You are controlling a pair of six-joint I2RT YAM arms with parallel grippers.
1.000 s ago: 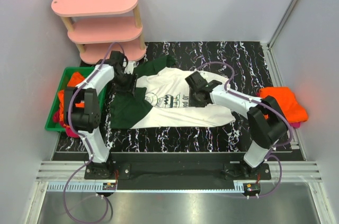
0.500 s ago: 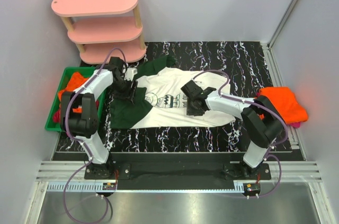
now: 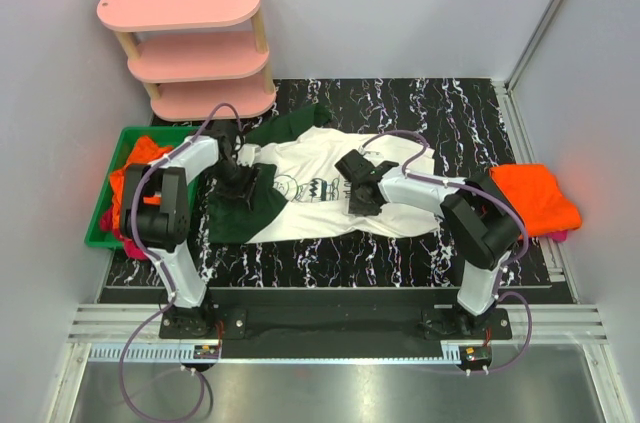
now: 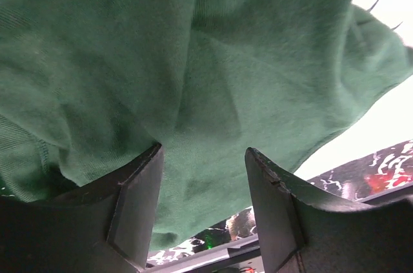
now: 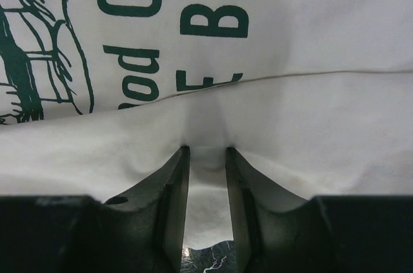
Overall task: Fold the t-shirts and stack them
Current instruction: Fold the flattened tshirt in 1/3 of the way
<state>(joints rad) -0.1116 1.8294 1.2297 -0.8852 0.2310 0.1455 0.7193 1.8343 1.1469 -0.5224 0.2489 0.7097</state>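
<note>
A white t-shirt (image 3: 320, 215) with dark green sleeves and a dark green cartoon-face print lies spread across the dark marbled table. My left gripper (image 3: 243, 186) is down on its near green sleeve (image 3: 232, 218). In the left wrist view its fingers (image 4: 139, 202) stand apart, the green cloth (image 4: 226, 60) filling the gap (image 4: 203, 150) between them. My right gripper (image 3: 357, 201) is at the shirt's middle beside the lettering. There it is part open around a raised pinch of white cloth (image 5: 310, 111).
An orange t-shirt (image 3: 538, 193) lies folded at the table's right edge over a magenta one (image 3: 560, 236). A green bin (image 3: 100, 236) with orange cloth (image 3: 140, 155) sits at the left. A pink three-tier shelf (image 3: 190, 43) stands at the back left.
Both grippers have moved toward the near edge. The right one has also come down onto the white cloth. The left one has come down from the collar area onto the near green sleeve.
</note>
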